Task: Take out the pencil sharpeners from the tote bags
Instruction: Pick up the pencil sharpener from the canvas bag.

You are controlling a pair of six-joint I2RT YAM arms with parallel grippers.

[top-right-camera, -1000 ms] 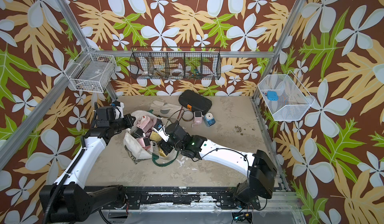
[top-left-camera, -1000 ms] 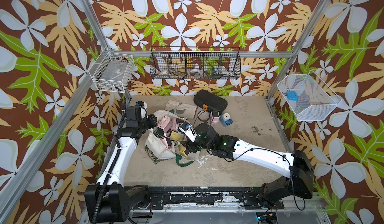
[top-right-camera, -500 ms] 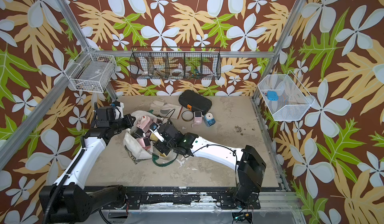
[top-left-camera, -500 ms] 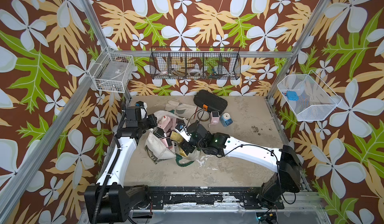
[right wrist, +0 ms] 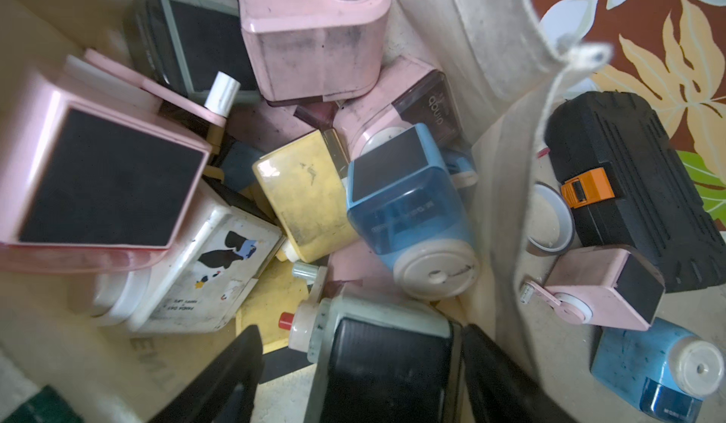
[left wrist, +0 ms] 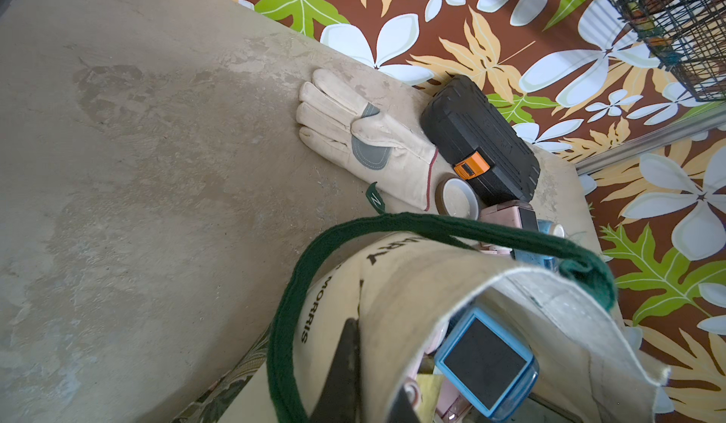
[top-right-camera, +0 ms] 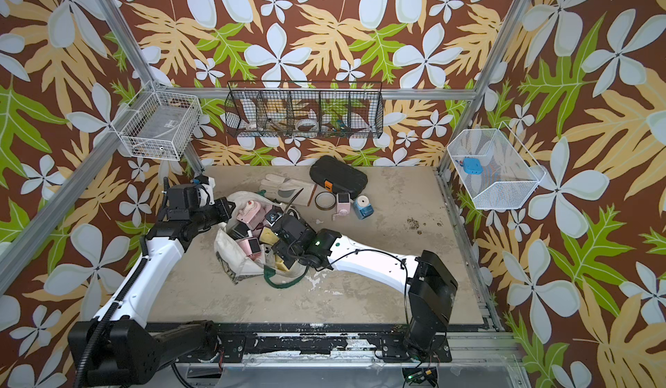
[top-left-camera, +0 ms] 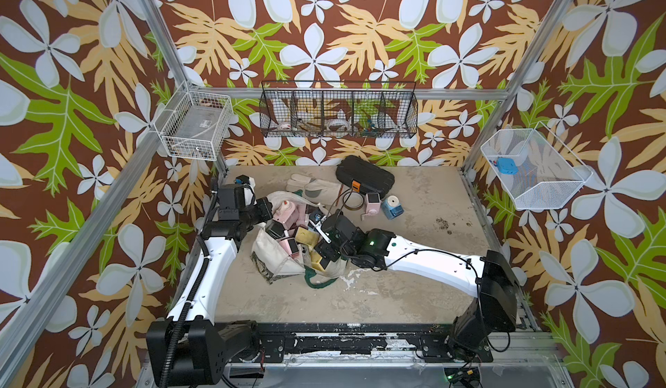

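Tote bag [top-left-camera: 265, 254] lay slumped toward the left of the surface [top-left-camera: 414, 285], mouth gaping upward. Left claw [top-left-camera: 266, 211] was closed flat on the far-left rim of the canvas. The left wrist view showed cloth pinched against a dark finger [left wrist: 347, 358]. Judged purpose: to lift the lip and hold the mouth wide so the other arm could get in.

Pencil sharpeners [right wrist: 304, 195] sat heaped inside, tumbled on every face: pink, yellow, blue, white. Right claw [right wrist: 361, 332] was down in the mouth, jaws spread wide either side of a grey-green sharpener [right wrist: 389, 358] with a dark window. A gap showed on one side, so nothing was gripped. This one probably drew the approach because it lay on top of the heap.

Two were already out: a pink sharpener [top-left-camera: 373, 202] and a blue sharpener [top-left-camera: 393, 208], side by side on the surface right of the bag. They stood near a tape roll [top-left-camera: 351, 205] and a black case [top-left-camera: 364, 178]. Set clear of the bag, apparently so as not to block the reach. Most of the job remained.
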